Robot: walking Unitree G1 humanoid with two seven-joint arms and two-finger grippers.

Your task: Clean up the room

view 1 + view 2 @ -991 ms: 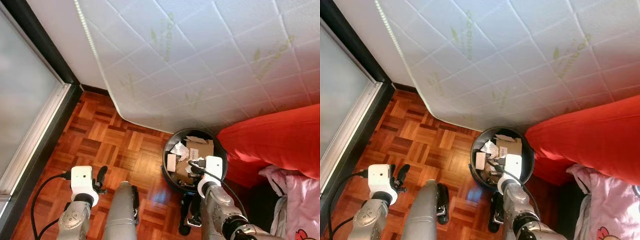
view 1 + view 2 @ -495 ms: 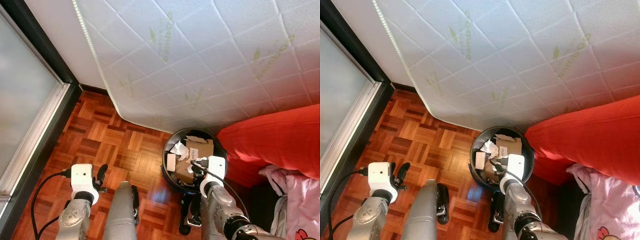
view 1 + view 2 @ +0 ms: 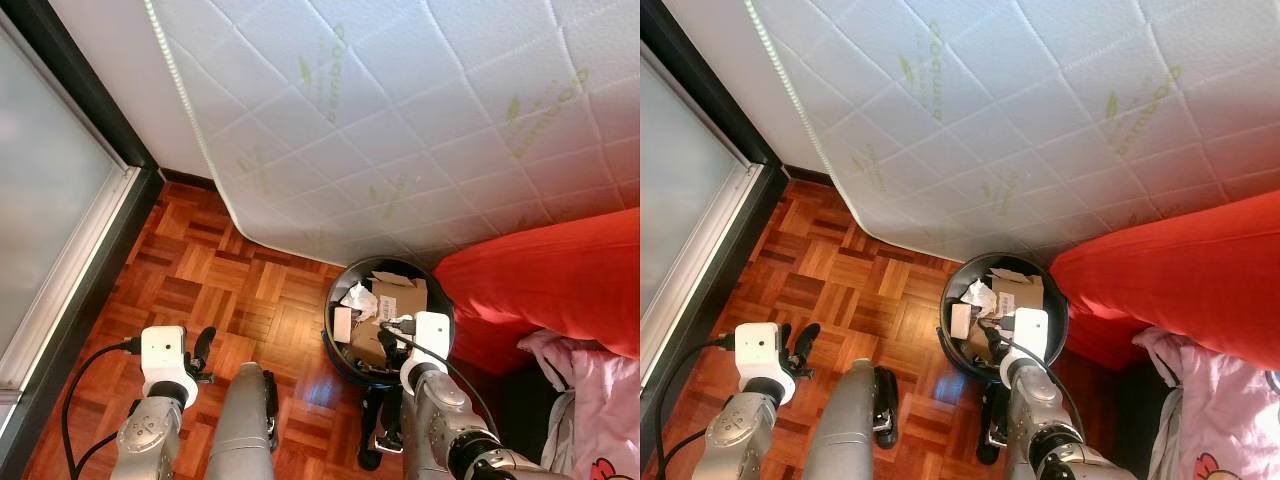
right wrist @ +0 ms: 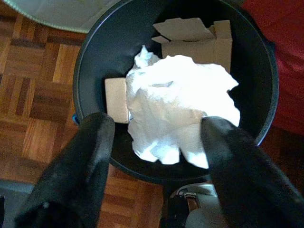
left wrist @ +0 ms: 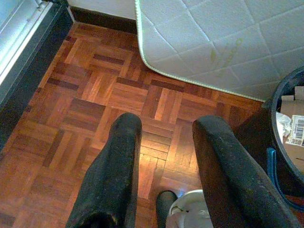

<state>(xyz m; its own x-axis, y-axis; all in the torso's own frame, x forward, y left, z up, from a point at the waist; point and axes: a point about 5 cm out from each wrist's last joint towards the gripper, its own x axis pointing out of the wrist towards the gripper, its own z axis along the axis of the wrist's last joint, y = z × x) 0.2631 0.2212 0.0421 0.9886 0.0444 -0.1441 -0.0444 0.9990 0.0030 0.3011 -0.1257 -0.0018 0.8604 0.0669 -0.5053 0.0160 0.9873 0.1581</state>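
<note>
Two end effectors, right end effector (image 4: pixel 156 137) spread wide over bin (image 4: pixel 95 52), paper (image 4: pixel 175 104) between fingers, left end effector (image 5: pixel 164 166) released.

Crumpled white paper (image 4: pixel 178 102) (fingers (image 4: pixel 90 156) apart) above the black bin (image 4: pixel 95 61).

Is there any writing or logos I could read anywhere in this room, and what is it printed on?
"bamboo": green lettering with a leaf mark, repeated across the white quilted mattress leaning above the floor; it is small and slanted, so this reading is likely, not certain.
Barcode label on the brown cardboard inside the round black bin: too small to read.
</note>
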